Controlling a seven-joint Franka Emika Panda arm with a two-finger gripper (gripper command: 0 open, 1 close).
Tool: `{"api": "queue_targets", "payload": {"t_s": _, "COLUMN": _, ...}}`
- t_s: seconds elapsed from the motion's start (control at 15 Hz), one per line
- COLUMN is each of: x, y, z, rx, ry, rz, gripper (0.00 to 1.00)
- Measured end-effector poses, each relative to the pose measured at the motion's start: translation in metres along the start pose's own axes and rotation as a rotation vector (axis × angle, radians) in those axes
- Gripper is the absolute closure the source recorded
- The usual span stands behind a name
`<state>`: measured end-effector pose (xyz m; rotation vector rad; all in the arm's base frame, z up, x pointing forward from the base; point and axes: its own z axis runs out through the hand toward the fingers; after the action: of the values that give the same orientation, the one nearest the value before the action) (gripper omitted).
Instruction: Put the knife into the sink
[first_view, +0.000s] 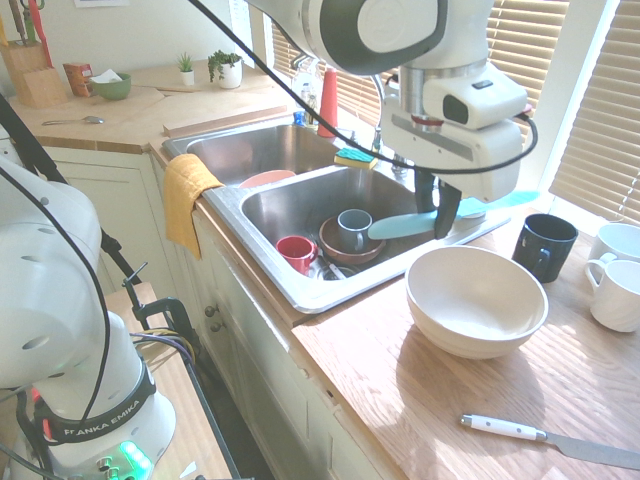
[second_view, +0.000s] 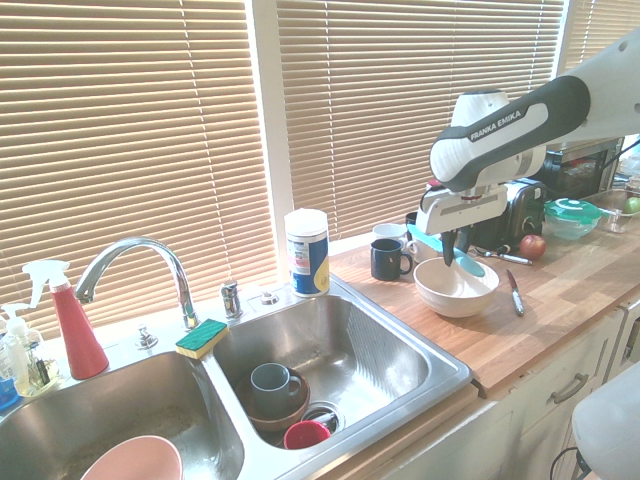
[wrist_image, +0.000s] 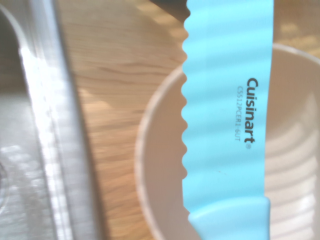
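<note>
"Blinds (second_view: 420, 110) cover the window behind the wooden worktop (first_view: 350, 350). Where's the turquoise knife (first_view: 400, 226)?"

"Up in the gripper (first_view: 436, 214), pinched between its two fingers. It's held above the white bowl (first_view: 470, 325), with one end pointing toward the sink (first_view: 350, 292) in the first exterior view."

"So the pick-up is done?"

"I'd say so. The carry looks like the step in hand, and the drop is still to come. The other knife, the white-handled one (first_view: 500, 427), lies on the worktop and can be left alone."

"What does the next move call for?"

"A sideways carry over the metal rim into the nearer basin, keeping enough height to clear the bowl. The blade is long, so I'd watch both ends; the far one could swing into the black mug (first_view: 545, 247)."

"And inside the basin?"

"There's a red mug (first_view: 296, 253), and a grey mug (first_view: 354, 228) in a brown bowl (first_view: 348, 254). I'd lower the knife well inside the walls, then let go. Opened too soon, the gripper might leave it balanced across the rim."
</note>
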<state>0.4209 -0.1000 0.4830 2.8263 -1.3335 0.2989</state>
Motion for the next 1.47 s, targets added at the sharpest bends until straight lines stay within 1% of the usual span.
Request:
{"api": "queue_targets", "payload": {"t_s": 0.13, "x": -0.036, "y": -0.045, "z": 0.001, "rx": -0.004, "ry": 0.005, "rz": -0.062, "gripper": 1.00}}
{"api": "queue_targets", "payload": {"t_s": 0.33, "x": -0.094, "y": -0.113, "z": 0.034, "rx": 0.002, "ry": 0.009, "rz": -0.115, "gripper": 1.00}}
{"api": "queue_targets", "payload": {"t_s": 0.53, "x": -0.129, "y": -0.151, "z": 0.078, "rx": 0.004, "ry": 0.014, "rz": -0.100, "gripper": 1.00}}
{"api": "queue_targets", "payload": {"t_s": 0.67, "x": -0.137, "y": -0.164, "z": 0.120, "rx": 0.000, "ry": 0.015, "rz": -0.072, "gripper": 1.00}}
{"api": "queue_targets", "payload": {"t_s": 0.87, "x": -0.142, "y": -0.170, "z": 0.176, "rx": -0.014, "ry": 0.010, "rz": -0.023, "gripper": 1.00}}
{"api": "queue_targets", "payload": {"t_s": 1.13, "x": -0.142, "y": -0.182, "z": 0.227, "rx": -0.043, "ry": -0.004, "rz": 0.018, "gripper": 1.00}}
{"api": "queue_targets", "payload": {"t_s": 1.47, "x": -0.142, "y": -0.192, "z": 0.276, "rx": -0.080, "ry": -0.014, "rz": 0.032, "gripper": 1.00}}
